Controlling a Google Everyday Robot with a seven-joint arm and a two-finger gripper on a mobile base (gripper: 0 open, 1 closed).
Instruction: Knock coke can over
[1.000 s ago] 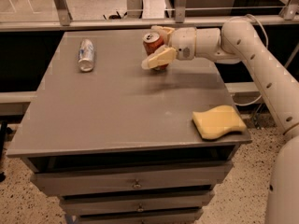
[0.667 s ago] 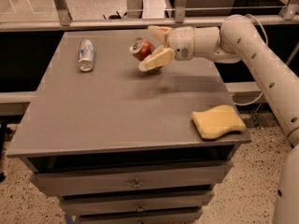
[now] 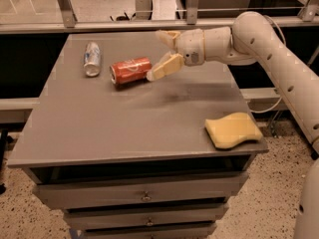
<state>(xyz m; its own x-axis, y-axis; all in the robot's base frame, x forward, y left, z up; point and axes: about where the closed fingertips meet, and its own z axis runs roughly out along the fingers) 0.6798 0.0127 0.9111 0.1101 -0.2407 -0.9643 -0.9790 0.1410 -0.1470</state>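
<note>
The red coke can (image 3: pixel 130 70) lies on its side on the grey table (image 3: pixel 124 118), its top end pointing left, towards the back left of the tabletop. My gripper (image 3: pixel 163 53) is just to the right of the can, open, with one cream finger (image 3: pixel 166 66) low at the can's base end and the other finger (image 3: pixel 168 36) higher behind. It holds nothing.
A silver and blue can (image 3: pixel 91 59) lies on its side just left of the coke can. A yellow sponge (image 3: pixel 232 130) sits at the table's front right corner. Drawers are below the tabletop. A metal rail runs behind the table.
The coke can stood upright between my fingers, tipped leftward, and now lies flat on the table. My gripper stays close beside it.
</note>
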